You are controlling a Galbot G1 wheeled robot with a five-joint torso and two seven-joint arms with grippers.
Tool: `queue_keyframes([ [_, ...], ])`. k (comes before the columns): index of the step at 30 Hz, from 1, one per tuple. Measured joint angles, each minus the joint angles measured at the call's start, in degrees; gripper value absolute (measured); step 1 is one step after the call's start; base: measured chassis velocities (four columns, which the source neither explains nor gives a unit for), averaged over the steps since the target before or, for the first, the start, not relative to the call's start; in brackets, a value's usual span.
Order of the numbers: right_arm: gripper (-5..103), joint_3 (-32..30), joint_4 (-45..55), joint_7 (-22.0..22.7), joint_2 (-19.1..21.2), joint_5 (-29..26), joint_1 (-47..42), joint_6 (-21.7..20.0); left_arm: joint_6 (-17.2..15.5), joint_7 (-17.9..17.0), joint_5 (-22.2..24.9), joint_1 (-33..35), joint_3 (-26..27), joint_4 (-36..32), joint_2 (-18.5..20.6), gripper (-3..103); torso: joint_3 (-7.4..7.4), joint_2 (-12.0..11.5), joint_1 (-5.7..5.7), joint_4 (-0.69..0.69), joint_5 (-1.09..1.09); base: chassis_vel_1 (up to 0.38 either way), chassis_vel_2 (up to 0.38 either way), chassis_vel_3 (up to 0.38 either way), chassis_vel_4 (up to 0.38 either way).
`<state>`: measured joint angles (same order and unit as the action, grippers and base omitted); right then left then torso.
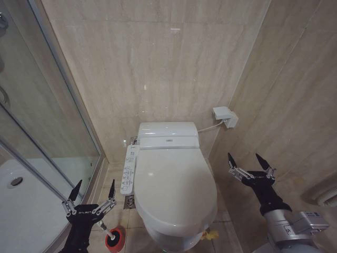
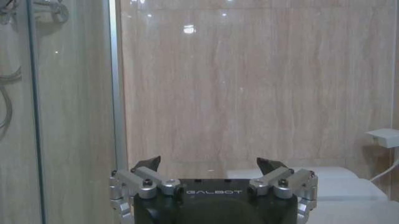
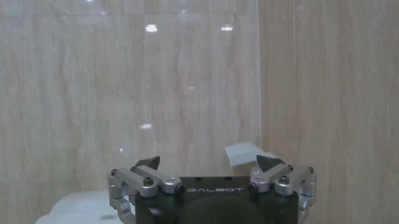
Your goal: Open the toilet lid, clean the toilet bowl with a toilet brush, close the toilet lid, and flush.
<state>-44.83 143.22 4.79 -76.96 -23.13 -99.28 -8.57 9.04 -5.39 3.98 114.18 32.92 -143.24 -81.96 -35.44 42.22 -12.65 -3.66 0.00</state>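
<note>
In the head view, one toilet lid (image 1: pixel 176 184) lay shut over the toilet bowl (image 1: pixel 160 238) at centre frame, hiding the bowl's inside; only the bowl's lower front rim showed, cut off by the bottom edge. One white button panel (image 1: pixel 129 169) sat along the lid's left side. At lower left, the left claw (image 1: pixel 94 191) hung spread wide and empty, its arm hiding most of the toilet brush (image 1: pixel 105 228), whose red holder cup (image 1: pixel 115 240) was partly cut off. At right, the right claw (image 1: pixel 247 160) hung wide open, holding nothing.

In the left wrist view, the left claw (image 2: pixel 210 164) gaped empty before the tiled wall (image 2: pixel 249 84); a glass shower door (image 2: pixel 56 116) stood at left.

In the right wrist view, the right claw (image 3: pixel 210 163) gaped empty; a white wall box (image 3: pixel 244 153) was blurred.
</note>
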Motion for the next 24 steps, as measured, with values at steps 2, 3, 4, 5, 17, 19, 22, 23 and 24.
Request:
queue_keyframes([
  [2,100,0.27,0.0,-0.03,-0.54,0.01,-0.26,-0.04,0.0,0.0,0.0,0.0,0.0,0.0,0.0,100,0.0,0.0,0.0,0.0,0.0,0.0,0.0,0.0,0.0],
  [3,100,0.39,0.01,-0.11,-0.84,0.01,-0.46,-0.02,0.0,0.0,0.0,0.0,0.0,0.0,0.0,100,0.0,0.0,0.0,0.0,0.0,0.0,0.0,0.0,0.0],
  [4,100,0.53,0.01,-0.24,-1.08,0.02,-0.8,0.07,0.0,0.0,0.0,0.0,0.0,0.0,0.0,100,0.0,0.0,0.0,0.0,0.0,0.0,0.0,0.0,0.0],
  [5,100,0.53,0.01,-0.24,-1.08,0.02,-0.8,0.07,0.0,0.0,0.0,0.0,0.0,0.0,0.0,100,0.0,0.0,0.0,0.0,0.0,0.0,0.0,0.0,0.0],
  [17,100,0.79,0.14,-1.06,-1.71,1.99,-1.66,0.91,0.0,0.0,0.0,0.0,0.0,0.0,0.0,100,0.0,0.0,0.0,0.0,0.0,0.0,0.0,0.0,0.0],
  [19,100,0.84,0.14,-1.14,-1.76,2.09,-1.7,0.91,0.0,0.0,0.0,0.0,0.0,0.0,0.0,100,0.0,0.0,0.0,0.0,0.0,0.0,0.0,0.0,0.0],
  [22,100,0.74,0.13,-1.16,-1.68,3.24,-1.8,1.05,0.0,0.0,0.0,0.0,0.0,0.0,0.0,100,0.0,0.0,0.0,0.0,0.0,0.0,0.0,0.0,0.0],
  [23,100,0.74,0.13,-1.16,-1.68,3.24,-1.8,1.05,0.0,0.0,0.0,0.0,0.0,0.0,0.0,100,0.0,0.0,0.0,0.0,0.0,0.0,0.0,0.0,0.0],
  [24,100,0.71,0.13,-1.16,-1.66,3.55,-1.84,1.05,0.0,0.0,0.0,0.0,0.0,0.0,0.0,100,0.0,0.0,0.0,0.0,0.0,0.0,0.0,0.0,0.0],
])
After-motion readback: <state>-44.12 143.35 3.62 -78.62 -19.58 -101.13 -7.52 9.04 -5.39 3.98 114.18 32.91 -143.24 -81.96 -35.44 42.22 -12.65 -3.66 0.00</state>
